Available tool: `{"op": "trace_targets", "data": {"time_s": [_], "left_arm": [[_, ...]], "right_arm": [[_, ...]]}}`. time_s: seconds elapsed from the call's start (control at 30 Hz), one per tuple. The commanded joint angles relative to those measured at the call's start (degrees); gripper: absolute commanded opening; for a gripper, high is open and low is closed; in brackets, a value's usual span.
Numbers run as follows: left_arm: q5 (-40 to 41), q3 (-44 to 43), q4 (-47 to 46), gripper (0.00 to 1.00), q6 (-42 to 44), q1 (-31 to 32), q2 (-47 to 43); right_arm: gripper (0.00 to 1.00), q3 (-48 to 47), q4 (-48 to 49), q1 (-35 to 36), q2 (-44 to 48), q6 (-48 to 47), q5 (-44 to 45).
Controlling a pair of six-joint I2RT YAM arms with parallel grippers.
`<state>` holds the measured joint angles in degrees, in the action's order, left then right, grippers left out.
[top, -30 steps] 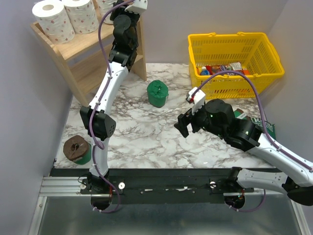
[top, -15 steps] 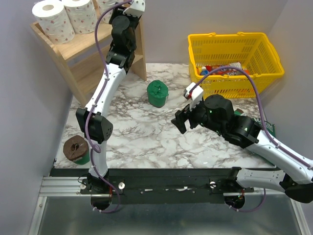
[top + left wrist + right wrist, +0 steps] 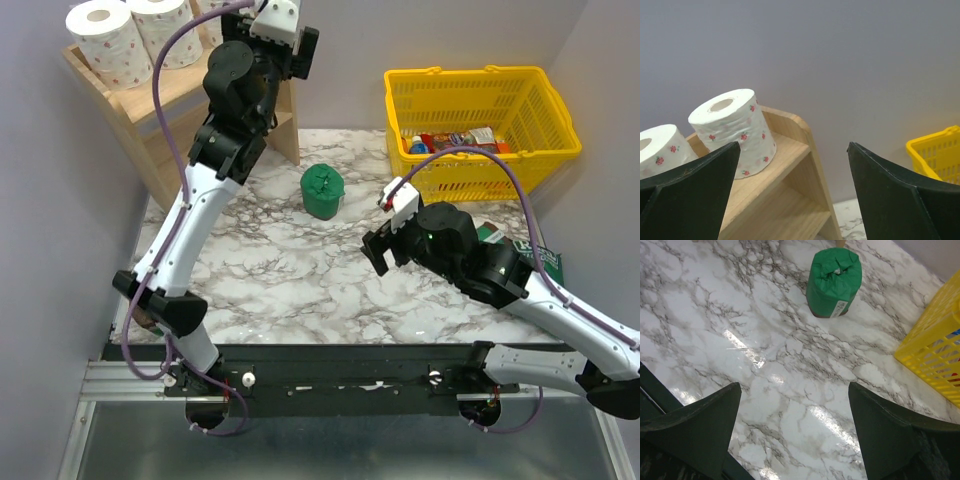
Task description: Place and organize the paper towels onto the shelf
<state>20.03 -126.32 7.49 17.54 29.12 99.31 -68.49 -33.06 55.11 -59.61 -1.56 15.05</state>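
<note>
Marble table (image 3: 270,280) lies beneath the right claw (image 3: 376,252), which is spread wide and empty and has drawn slightly rightward since half a second ago. Just beyond it stands a green roll (image 3: 322,192). Farther left, the left claw (image 3: 305,50) has swung out beside the shelf (image 3: 160,95), wide open and empty. Three white rolls (image 3: 110,45) stand on top.

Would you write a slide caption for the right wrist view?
Open right gripper above the marble table, a green paper towel roll standing ahead.
</note>
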Motion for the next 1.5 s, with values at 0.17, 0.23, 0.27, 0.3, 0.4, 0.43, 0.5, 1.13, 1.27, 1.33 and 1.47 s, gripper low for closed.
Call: {"op": "trace_targets", "data": {"time_s": [0.17,0.23,0.27,0.3,0.4,0.43,0.5,1.13,1.27,1.33,1.47], "left_arm": [[2.0,22.2,5.7,0.99,-9.0,3.3,-18.4],[1.5,24.8,8.8,0.99,-11.4,3.7,-22.6],[0.5,26.5,10.3,0.99,-12.4,3.7,-24.9],[-0.2,27.2,12.0,0.99,-14.4,4.1,-26.0],[-1.9,30.9,17.0,0.99,-17.3,4.4,-30.9],[-2.1,32.0,18.7,0.99,-19.6,4.5,-32.2],[-2.6,34.4,20.2,0.99,-21.0,4.5,-35.6],[1.1,49.5,26.4,0.99,-28.2,4.5,-49.3],[2.6,52.0,26.4,0.99,-29.3,4.5,-49.5],[3.1,54.5,24.9,0.99,-28.9,4.5,-50.4],[5.1,58.9,23.2,0.99,-29.0,4.5,-50.5]], "right_arm": [[0.98,5.1,1.8,0.2,3.7,-0.3,3.9],[0.98,5.3,1.9,0.2,3.4,-0.9,4.5],[0.98,5.5,2.2,0.1,3.3,-0.9,4.8],[0.99,5.6,2.7,0.1,3.2,-1.3,5.3],[1.00,5.9,5.4,0.1,2.3,-1.4,7.2],[1.00,5.8,5.9,0.1,1.8,-1.3,7.9],[1.00,5.4,6.2,0.2,-0.1,-0.2,9.2],[1.00,9.9,6.0,0.1,3.7,14.7,11.3],[1.00,8.3,2.8,0.1,6.2,20.3,14.4],[1.00,7.8,2.3,0.1,7.1,22.4,18.9],[1.00,7.8,3.3,0.0,6.8,22.4,26.3]]}}
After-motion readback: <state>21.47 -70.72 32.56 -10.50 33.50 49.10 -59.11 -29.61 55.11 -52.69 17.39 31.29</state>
